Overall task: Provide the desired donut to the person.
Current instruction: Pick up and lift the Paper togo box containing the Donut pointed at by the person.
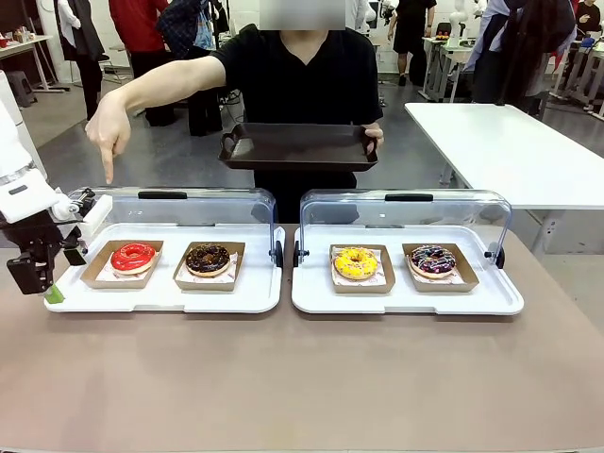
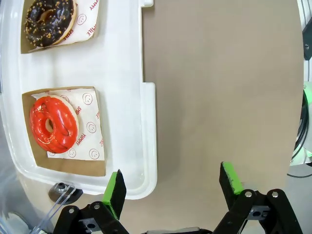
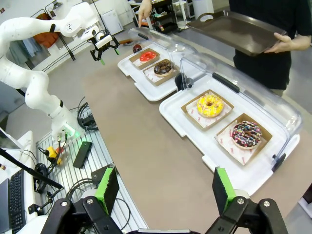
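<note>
Pointing down toward red donut [image 1: 133, 257], person's hand [image 1: 111, 127], arm [image 1: 175, 87] stretched sideways.

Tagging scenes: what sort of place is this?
Probably a robotics lab staged as a donut counter: lidded trays of donuts, the left arm by the table, work tables behind.

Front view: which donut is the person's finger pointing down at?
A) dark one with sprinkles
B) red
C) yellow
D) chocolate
B: the person's hand points its index finger straight down behind the left end of the left tray, in line with the red donut at that end.
</note>
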Available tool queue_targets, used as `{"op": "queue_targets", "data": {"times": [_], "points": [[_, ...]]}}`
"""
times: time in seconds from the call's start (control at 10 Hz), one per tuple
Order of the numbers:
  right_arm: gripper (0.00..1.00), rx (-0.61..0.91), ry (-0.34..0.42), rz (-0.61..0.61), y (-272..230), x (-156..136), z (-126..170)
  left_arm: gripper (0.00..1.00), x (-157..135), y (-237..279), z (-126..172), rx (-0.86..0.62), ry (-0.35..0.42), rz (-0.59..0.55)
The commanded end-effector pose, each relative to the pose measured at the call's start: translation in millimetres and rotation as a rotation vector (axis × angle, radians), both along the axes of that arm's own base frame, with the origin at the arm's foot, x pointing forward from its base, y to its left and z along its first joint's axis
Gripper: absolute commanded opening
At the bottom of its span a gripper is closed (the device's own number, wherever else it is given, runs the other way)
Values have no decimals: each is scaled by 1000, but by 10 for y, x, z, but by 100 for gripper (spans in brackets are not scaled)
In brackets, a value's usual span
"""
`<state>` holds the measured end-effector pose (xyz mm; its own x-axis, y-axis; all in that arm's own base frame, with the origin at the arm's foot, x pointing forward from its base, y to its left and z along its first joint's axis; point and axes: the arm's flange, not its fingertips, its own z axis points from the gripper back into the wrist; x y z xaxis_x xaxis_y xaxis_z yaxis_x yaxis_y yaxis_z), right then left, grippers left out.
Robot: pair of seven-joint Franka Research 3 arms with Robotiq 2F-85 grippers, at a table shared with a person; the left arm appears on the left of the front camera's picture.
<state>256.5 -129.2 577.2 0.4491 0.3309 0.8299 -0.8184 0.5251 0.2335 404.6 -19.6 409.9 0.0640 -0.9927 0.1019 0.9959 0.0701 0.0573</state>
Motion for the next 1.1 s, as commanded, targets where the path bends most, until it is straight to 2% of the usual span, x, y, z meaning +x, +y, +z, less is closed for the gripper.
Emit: {"op": "queue_targets", "data": {"times": [0.0, 0.2, 0.4, 0.6, 1.0], "points": [[100, 8, -3, 7, -3, 1, -6, 100, 150, 45, -72, 14, -8, -49], [100, 8, -3, 7, -3, 1, -6, 100, 411, 124, -225, 21, -25, -85], [100, 8, -3, 7, -3, 1, -6, 100, 587, 189, -352, 42, -54, -73], [100, 8, -3, 7, -3, 1, -6, 100, 704, 243, -479, 52, -83, -77], [100, 8, -3, 7, -3, 1, -6, 100, 897, 292, -666, 45, -82, -79]]}}
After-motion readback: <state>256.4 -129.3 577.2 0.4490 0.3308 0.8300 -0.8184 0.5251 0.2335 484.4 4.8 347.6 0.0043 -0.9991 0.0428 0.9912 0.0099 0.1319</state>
